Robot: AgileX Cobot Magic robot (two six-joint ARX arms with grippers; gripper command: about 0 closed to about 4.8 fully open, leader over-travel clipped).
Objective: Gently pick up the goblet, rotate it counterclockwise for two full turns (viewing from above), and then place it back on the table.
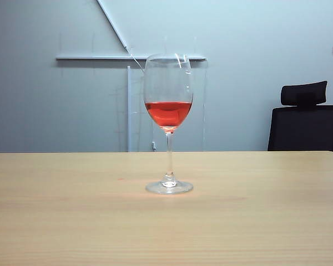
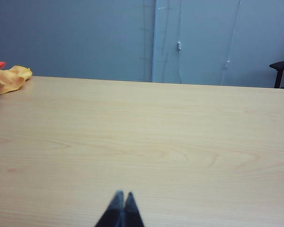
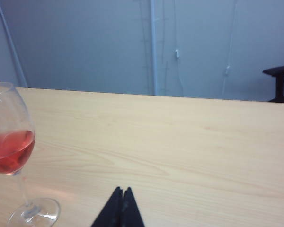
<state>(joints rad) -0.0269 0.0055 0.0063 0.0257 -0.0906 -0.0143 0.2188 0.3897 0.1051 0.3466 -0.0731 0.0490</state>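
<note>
**Goblet upright on the table, both grippers closed and empty**

Exterior view: the goblet stands upright near the middle of the table, a pale beige wood-grain top with a matte finish. The glass is clear, with a rounded bowl, a thin stem and a flat round foot; red liquid fills the lower part of the bowl. Behind the table are a grey-blue wall and a black office chair at the right. A bit of the right gripper appears at the right edge. No writing can be read.

Left wrist view: the left gripper hangs low over bare tabletop, its two dark pointed fingertips pressed together with nothing between them. This view shows a crumpled yellow-orange cloth at the table's far edge, next to a dark object cut off by the frame. The goblet is out of sight.

Right wrist view: the right gripper has its dark tips closed, holding nothing. The goblet stands near it, apart from the tips, its foot on the wood.
</note>
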